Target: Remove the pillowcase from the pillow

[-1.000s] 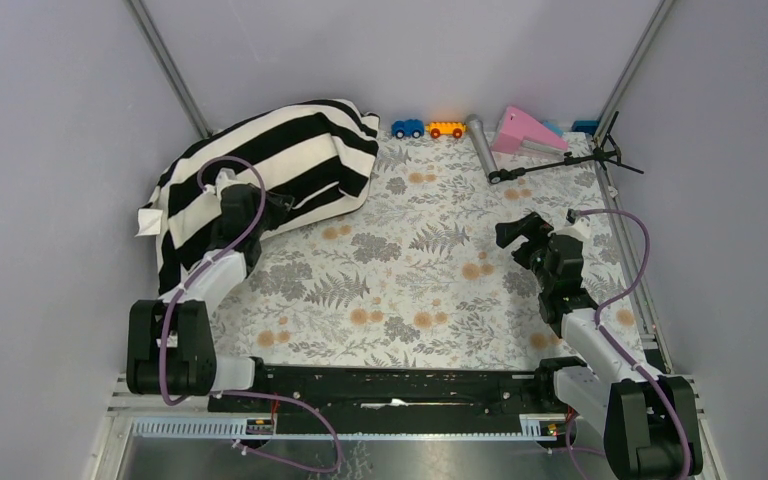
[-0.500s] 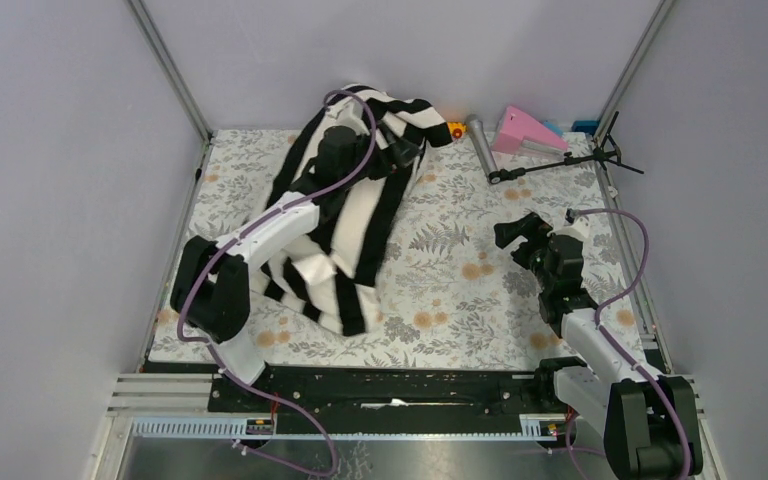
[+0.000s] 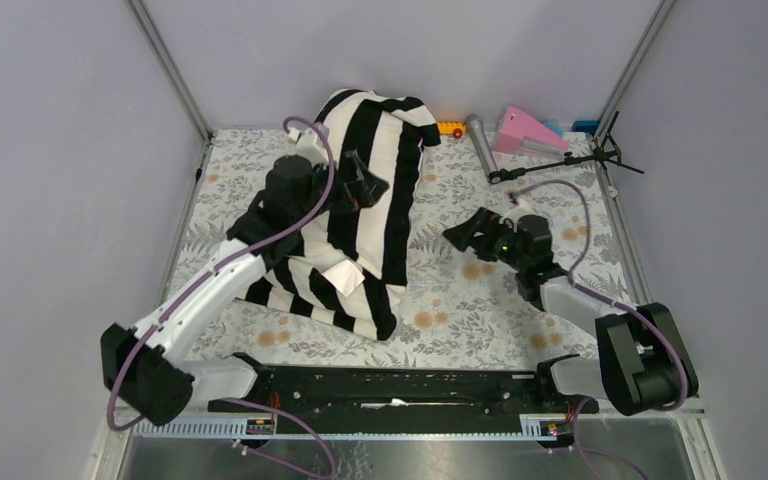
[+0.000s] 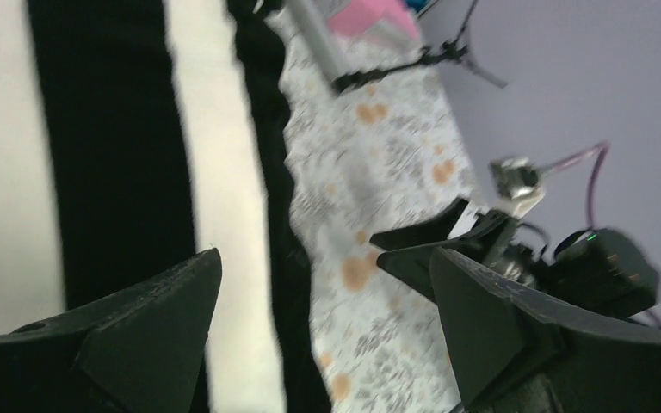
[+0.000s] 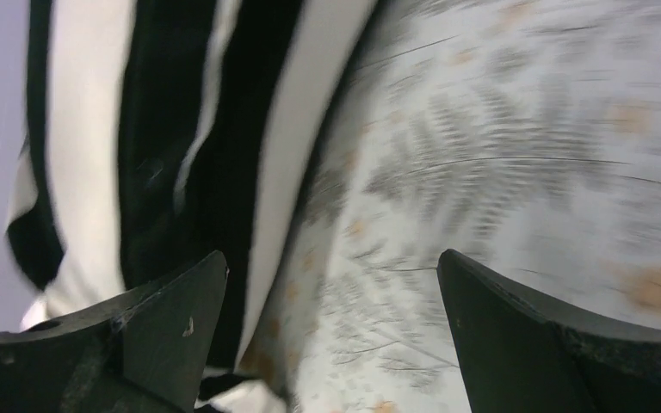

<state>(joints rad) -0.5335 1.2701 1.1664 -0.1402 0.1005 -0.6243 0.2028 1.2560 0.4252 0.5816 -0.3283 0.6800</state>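
Observation:
The black and white striped pillowcase (image 3: 365,215) lies in a long rumpled heap from the back wall nearly to the front edge of the table. A small white flap (image 3: 345,275) shows on it. The pillow is hidden, none of its plain cream fabric shows. My left gripper (image 3: 363,178) hovers over the upper part of the cover, open and holding nothing. In the left wrist view the stripes (image 4: 112,155) fill the left side beneath the left gripper (image 4: 323,292). My right gripper (image 3: 467,228) points left at the cover's right edge, open. Its wrist view shows the striped fabric (image 5: 181,146) ahead of the right gripper (image 5: 331,292).
A floral cloth (image 3: 460,300) covers the table. Along the back edge lie an orange toy car (image 3: 450,129), a grey cylinder (image 3: 481,146), a pink wedge (image 3: 526,130) and a black tripod (image 3: 570,158). Pale lilac walls close in on three sides.
The left arm carried the striped cover from the back left corner toward the middle, then opened and let go. The right arm swung left toward the cover.

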